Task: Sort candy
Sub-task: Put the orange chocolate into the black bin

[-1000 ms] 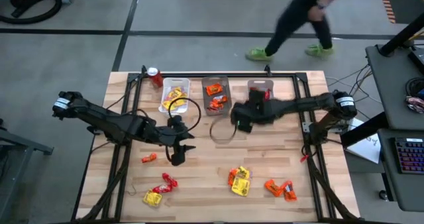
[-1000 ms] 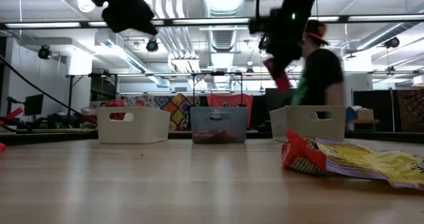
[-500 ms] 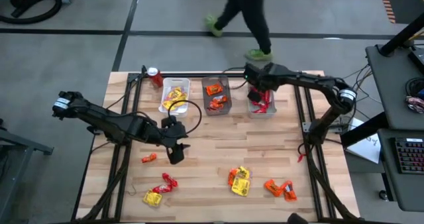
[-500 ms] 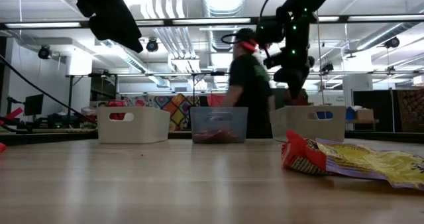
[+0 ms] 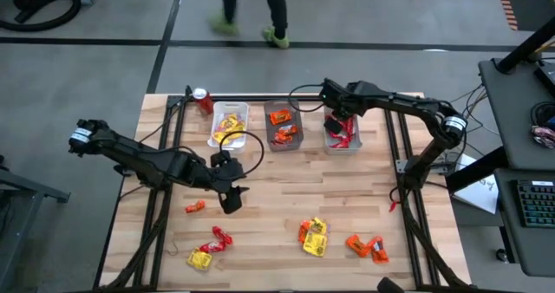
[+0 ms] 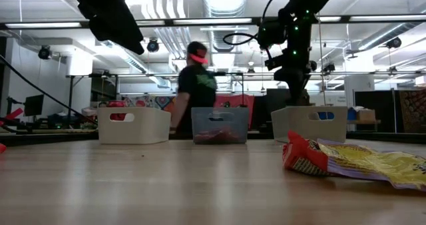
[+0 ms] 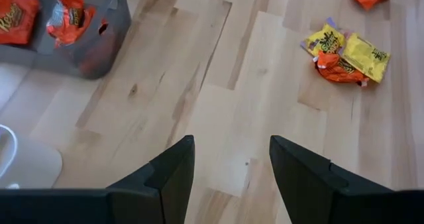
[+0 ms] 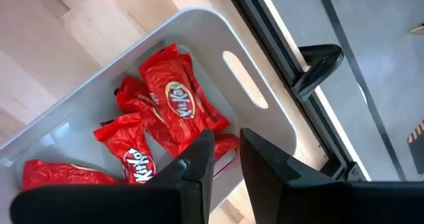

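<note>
While right claw (image 8: 222,159) hovers slightly parted over bin (image 8: 265,128), red candy (image 8: 173,101) lies below; left claw (image 7: 232,159) open.

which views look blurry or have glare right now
Low view: the near candy pile is soft and out of focus, and ceiling lights glare. High view: the walking person is motion-smeared. Right wrist view: the red packets are sharp, their wrappers glinting.

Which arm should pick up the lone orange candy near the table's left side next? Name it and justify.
Left. The left claw hangs open beside the orange candy, with nothing in it. The right claw is far off, over the bin of red candy at the back edge.
</note>
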`<state>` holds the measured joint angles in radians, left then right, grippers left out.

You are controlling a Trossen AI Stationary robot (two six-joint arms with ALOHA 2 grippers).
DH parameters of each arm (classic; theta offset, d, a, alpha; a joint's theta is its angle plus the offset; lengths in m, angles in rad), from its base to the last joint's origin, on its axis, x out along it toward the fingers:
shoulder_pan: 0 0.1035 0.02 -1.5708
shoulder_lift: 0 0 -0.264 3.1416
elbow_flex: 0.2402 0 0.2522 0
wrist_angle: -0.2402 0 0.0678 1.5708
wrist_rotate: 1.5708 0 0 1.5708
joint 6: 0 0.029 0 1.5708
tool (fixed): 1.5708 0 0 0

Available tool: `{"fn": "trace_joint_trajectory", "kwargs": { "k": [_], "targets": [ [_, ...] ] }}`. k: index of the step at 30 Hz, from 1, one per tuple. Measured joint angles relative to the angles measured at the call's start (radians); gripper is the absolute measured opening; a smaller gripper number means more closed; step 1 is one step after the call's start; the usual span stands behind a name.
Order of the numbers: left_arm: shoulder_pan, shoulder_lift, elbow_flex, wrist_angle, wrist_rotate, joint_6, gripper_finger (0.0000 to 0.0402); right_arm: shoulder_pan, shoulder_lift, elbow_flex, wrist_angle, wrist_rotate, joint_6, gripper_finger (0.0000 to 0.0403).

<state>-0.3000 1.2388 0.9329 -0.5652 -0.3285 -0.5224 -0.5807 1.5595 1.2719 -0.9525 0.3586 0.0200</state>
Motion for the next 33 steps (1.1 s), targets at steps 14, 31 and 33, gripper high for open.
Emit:
{"fn": "trace_joint_trajectory", "kwargs": {
  "k": [14,31,33],
  "targets": [
    [-0.026,0.027,0.0,-0.325,0.138,-0.299,0.0181,0.278,-0.189,-0.013,0.024,-0.273,0.103,0.0068],
    [-0.042,0.278,0.0,-0.572,0.341,-0.492,0.0181,0.718,-0.25,-0.052,0.075,-0.114,0.301,0.0068],
    [-0.044,0.32,-0.001,-0.577,0.361,-0.488,0.0181,0.733,-0.242,-0.052,0.076,-0.112,0.311,0.0068]
  ]
}}
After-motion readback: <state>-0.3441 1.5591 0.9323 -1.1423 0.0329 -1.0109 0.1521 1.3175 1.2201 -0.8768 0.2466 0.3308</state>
